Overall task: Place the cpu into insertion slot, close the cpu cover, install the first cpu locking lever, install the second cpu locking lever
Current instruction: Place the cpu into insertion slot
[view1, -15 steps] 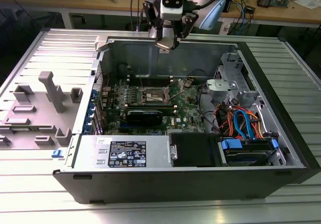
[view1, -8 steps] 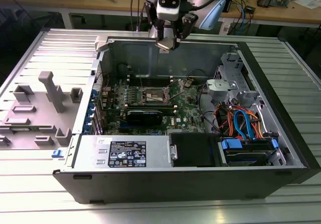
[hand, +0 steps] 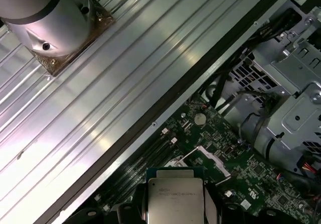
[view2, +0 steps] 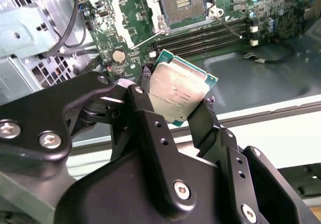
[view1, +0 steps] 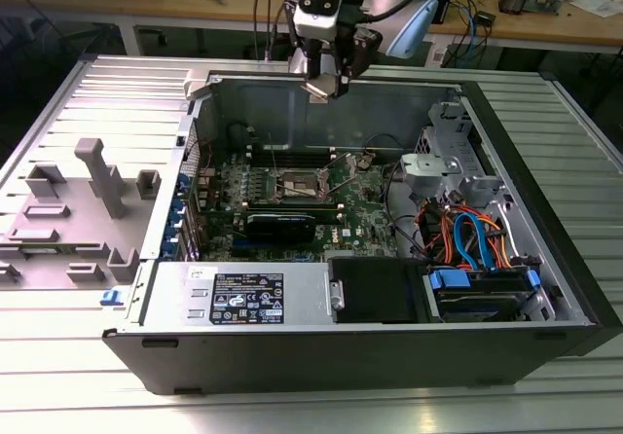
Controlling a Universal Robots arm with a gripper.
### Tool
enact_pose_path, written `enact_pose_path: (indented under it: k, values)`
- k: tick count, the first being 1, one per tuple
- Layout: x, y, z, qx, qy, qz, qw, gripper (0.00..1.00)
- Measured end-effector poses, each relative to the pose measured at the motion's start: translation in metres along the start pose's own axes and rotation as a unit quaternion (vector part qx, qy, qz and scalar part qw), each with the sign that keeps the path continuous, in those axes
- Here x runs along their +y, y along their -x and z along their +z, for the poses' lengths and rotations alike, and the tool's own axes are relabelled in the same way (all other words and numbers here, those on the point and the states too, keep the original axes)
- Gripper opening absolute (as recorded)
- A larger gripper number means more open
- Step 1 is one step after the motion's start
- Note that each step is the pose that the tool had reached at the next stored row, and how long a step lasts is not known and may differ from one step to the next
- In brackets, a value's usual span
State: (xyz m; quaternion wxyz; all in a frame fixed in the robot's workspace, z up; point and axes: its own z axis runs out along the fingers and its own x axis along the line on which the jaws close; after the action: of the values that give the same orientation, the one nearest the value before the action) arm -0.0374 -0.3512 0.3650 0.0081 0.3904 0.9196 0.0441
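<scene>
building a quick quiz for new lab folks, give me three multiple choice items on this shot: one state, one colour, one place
1. The insertion slot is: A empty B filled C taped over
2. The circuit board colour: A blue B green C red
3. The cpu is: A clamped in the tool B in the insertion slot C on the floor
Answers: 1 A, bare contacts show in the second wrist view; 2 B, green surrounds the slot; 3 A, the tool pinches its edges above the board.
</scene>
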Motion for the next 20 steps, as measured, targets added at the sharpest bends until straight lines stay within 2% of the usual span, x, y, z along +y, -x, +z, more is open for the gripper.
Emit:
enact_pose_path:
  k: [7, 20]
  values:
    - [-0.0001, 0.0, 0.0006, -0.0034, 0.0007, 0.039, 0.9992, 0.54]
    - [-0.0002, 0.0001, 0.0009, -0.0049, -0.0001, 0.044, 0.999, 0.54]
